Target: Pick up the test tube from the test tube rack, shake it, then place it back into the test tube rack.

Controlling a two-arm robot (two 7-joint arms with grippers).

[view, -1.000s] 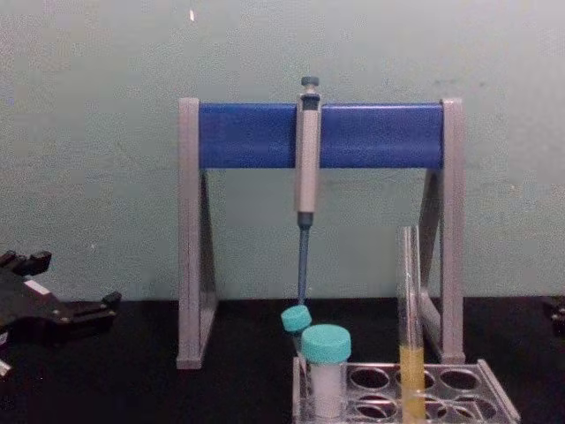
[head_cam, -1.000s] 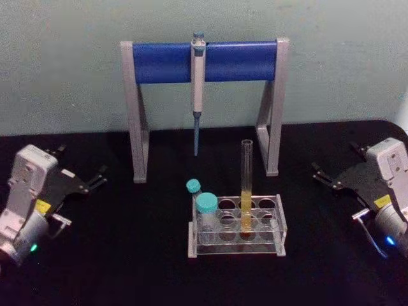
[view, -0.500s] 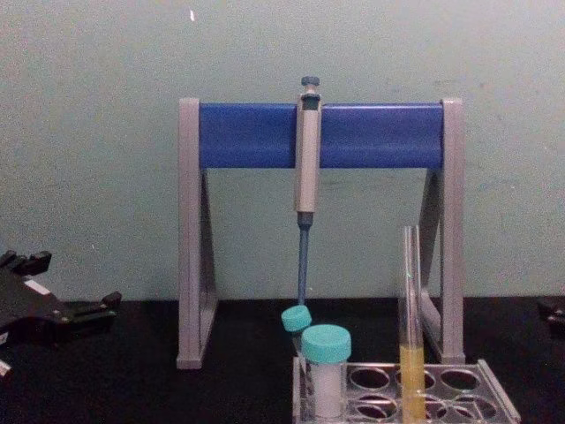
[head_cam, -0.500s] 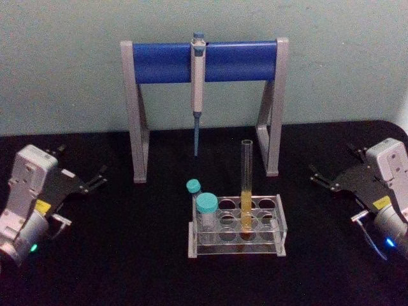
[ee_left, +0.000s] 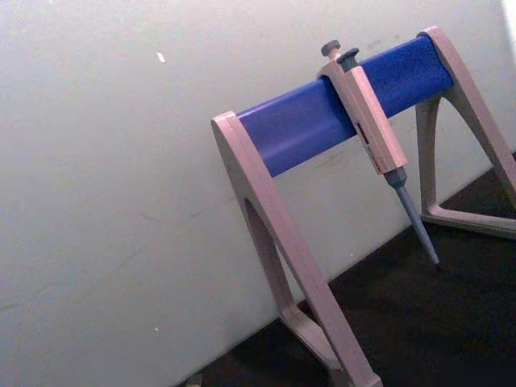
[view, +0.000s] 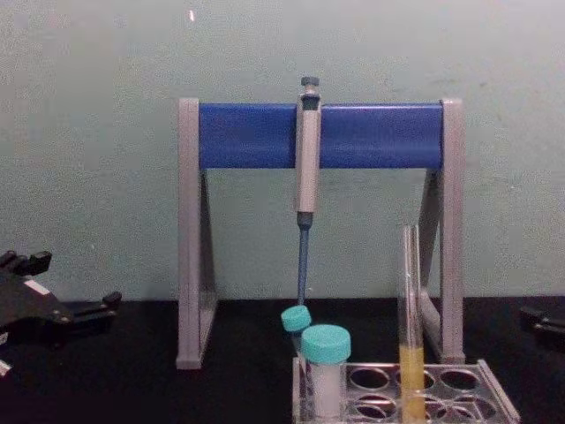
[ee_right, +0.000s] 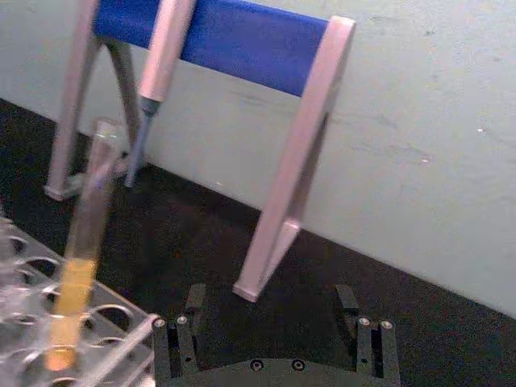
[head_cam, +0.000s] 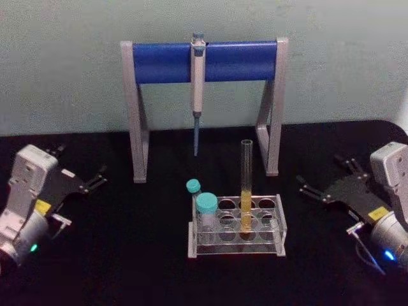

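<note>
The test tube (head_cam: 246,185) stands upright in the test tube rack (head_cam: 236,247) at the table's middle, yellow liquid in its lower part; the chest view has the tube (view: 410,327) and the rack (view: 496,395) low at its right. My right gripper (head_cam: 319,172) hovers open to the right of the rack, its fingers a clear gap away from the tube. In the right wrist view the open gripper (ee_right: 272,326) faces the stand's right leg, with the tube (ee_right: 85,242) and the rack (ee_right: 121,332) off at the left. My left gripper (head_cam: 83,162) rests open at the far left.
A tall grey-and-blue pipette stand (head_cam: 204,60) with a hanging pipette (head_cam: 197,89) stands behind the rack near the wall. Two teal-capped vials (head_cam: 206,210) sit in the rack's left holes. Black tabletop lies bare on both sides of the rack.
My right gripper has moved left toward the rack and turned its fingers slightly toward the tube. The left arm, the tube and the rack have stayed put.
</note>
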